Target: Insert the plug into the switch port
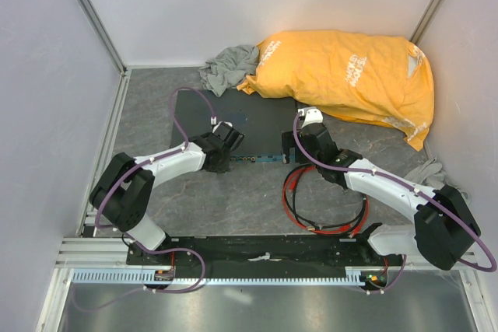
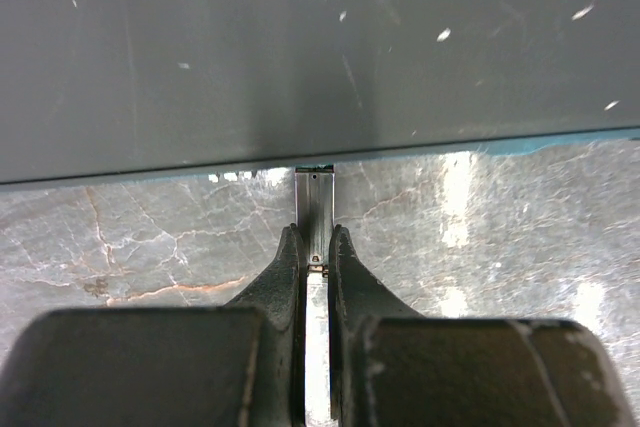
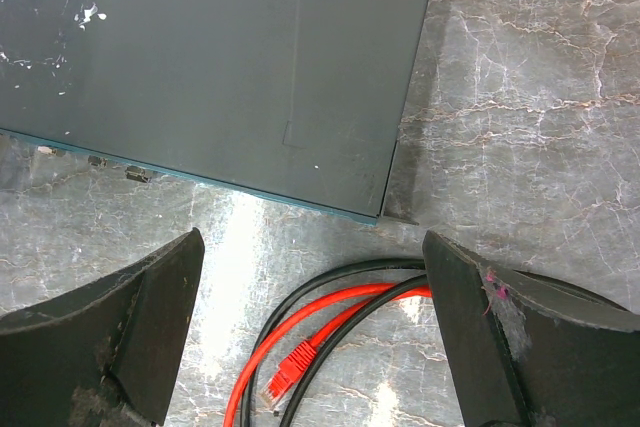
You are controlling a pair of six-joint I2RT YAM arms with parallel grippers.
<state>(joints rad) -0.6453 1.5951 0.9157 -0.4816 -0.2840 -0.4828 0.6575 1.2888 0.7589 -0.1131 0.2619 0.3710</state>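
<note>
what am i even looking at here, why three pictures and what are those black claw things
Two robot arms are bolted to a table's near edge. One picture comes from a camera overhead; the other two from cameras on each wrist, so the black claws are each arm's own fingers. On the table lies a flat dark grey box, a network switch, with an orange bag behind it. The left gripper is shut on a thin metal plug at the box's edge. The right gripper is open, above a red cable whose plug lies loose, not yet inserted.
</note>
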